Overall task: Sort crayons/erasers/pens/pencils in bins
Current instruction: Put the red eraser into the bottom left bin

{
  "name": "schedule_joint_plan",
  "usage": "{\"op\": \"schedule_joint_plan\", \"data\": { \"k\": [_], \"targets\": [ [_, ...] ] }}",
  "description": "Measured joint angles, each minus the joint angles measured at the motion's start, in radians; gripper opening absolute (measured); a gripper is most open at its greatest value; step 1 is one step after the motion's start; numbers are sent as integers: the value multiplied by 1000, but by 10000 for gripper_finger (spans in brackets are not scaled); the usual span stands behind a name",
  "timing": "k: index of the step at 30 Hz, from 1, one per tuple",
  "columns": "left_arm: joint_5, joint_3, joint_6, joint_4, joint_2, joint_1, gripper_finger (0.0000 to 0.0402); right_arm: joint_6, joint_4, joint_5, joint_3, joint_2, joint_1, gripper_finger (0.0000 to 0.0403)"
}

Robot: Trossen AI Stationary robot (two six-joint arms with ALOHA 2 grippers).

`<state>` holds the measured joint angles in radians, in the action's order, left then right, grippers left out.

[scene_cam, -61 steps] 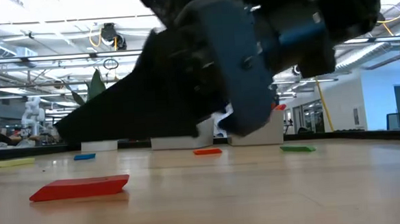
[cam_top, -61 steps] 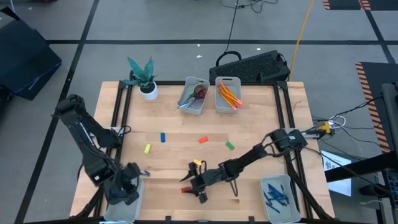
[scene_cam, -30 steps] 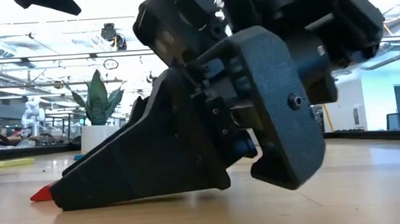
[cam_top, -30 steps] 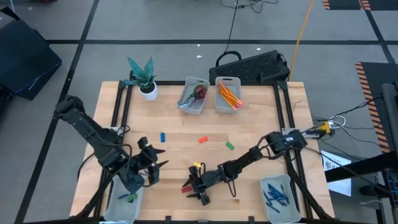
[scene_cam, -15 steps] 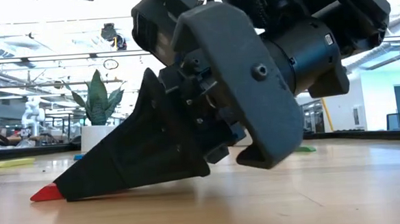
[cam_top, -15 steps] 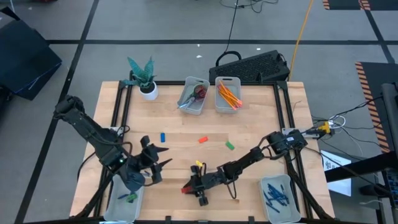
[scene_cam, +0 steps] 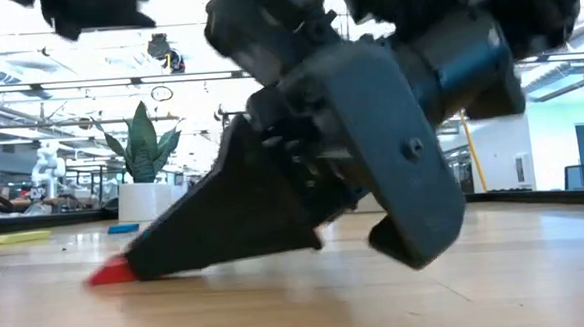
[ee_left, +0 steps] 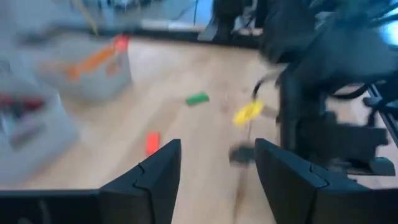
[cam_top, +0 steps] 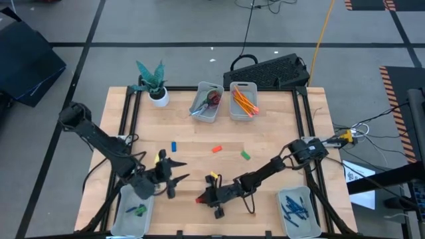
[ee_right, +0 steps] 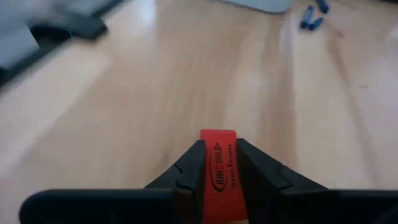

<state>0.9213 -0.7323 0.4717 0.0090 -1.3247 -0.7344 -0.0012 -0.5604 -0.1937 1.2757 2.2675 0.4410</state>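
Observation:
My right gripper (cam_top: 204,197) is low over the table's near middle, shut on a red eraser (ee_right: 217,167). In the low view its dark body fills the frame and the eraser's red end (scene_cam: 108,274) sticks out. To its left, my left gripper (cam_top: 179,171) hovers open with nothing between its fingers (ee_left: 163,171). Loose on the wood lie a yellow eraser (cam_top: 159,157) (cam_top: 212,176), a blue eraser (cam_top: 174,146), an orange-red eraser (cam_top: 216,149) and a green eraser (cam_top: 245,155). Orange pencils (cam_top: 244,101) lie in a far bin, blue pens (cam_top: 293,207) in the near right bin. My right gripper pinches the red eraser's two long sides (ee_right: 219,180) between its two fingers, which lie along it. They slant down toward the table's left. The eraser's free end (scene_cam: 108,274) sticks out past the fingertips, down at the table top; whether it touches the wood I cannot tell.
A second far bin (cam_top: 206,103) holds scissors, and the near left bin (cam_top: 135,211) holds a green piece. A potted plant (cam_top: 154,83) stands at the far left. Small blue sticks (ee_right: 311,17) lie on the wood beyond the right gripper.
My left gripper has moved toward the table's right, closer to the right gripper, staying open. My right gripper has tipped and shifted a little toward the right and closed on the red eraser.

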Motion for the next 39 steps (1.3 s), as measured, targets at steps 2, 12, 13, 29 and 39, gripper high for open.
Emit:
{"op": "schedule_joint_plan", "data": {
  "k": [2,12,13,29,39],
  "targets": [
    [-47,31,109,1,0,27,207,-49,46,-25,-3,-45,7,70],
    [-349,109,416,111,0,185,208,-394,208,-428,0,-257,73,67],
    [-372,117,408,151,0,194,210,-420,209,-471,1,-266,77,67],
    [-530,164,424,344,2,264,336,-634,127,-717,1,-277,110,66],
    [-556,164,352,434,1,263,284,-691,54,-717,1,-284,87,67]
  ]
}}
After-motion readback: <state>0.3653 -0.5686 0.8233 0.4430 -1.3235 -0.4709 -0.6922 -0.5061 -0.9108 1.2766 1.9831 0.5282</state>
